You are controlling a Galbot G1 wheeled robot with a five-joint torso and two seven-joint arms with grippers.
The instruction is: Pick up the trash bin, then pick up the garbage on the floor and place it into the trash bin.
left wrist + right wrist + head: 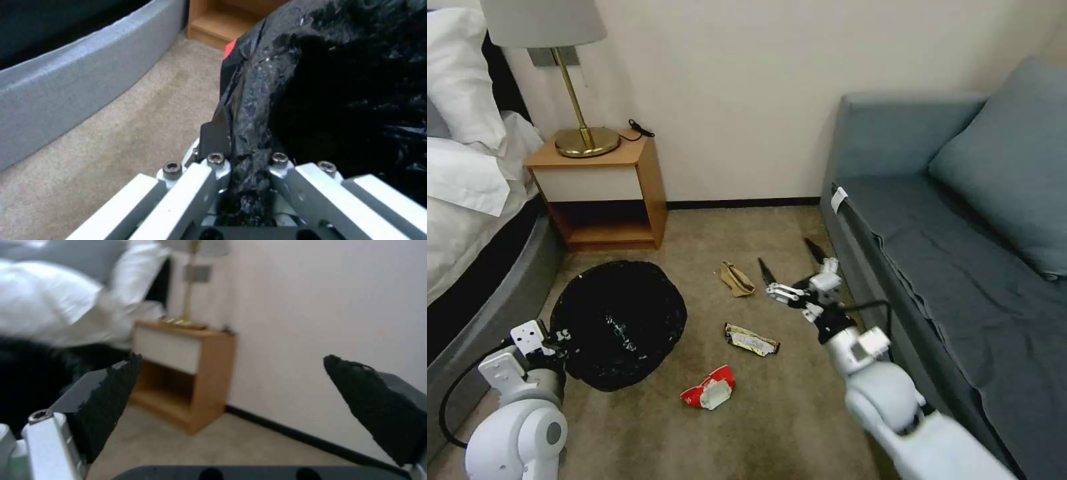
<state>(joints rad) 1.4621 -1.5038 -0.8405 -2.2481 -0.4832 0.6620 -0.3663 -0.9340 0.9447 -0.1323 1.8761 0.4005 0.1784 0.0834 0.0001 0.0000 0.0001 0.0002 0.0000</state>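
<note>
Left pincer [242, 156] clamps trash bin [619, 323] rim; right pincer [787, 263] open.

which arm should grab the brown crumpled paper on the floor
Right. The right gripper hangs open beside the tan crumpled paper, while the left gripper is shut on the trash bin.

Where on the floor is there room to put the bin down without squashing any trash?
Bare carpet lies between the nightstand and sofa, along the wall. More lies nearest the robot, below the red wrapper. The middle is crowded: tan paper, snack wrapper and the open right gripper. The left gripper holds the bin.
</note>
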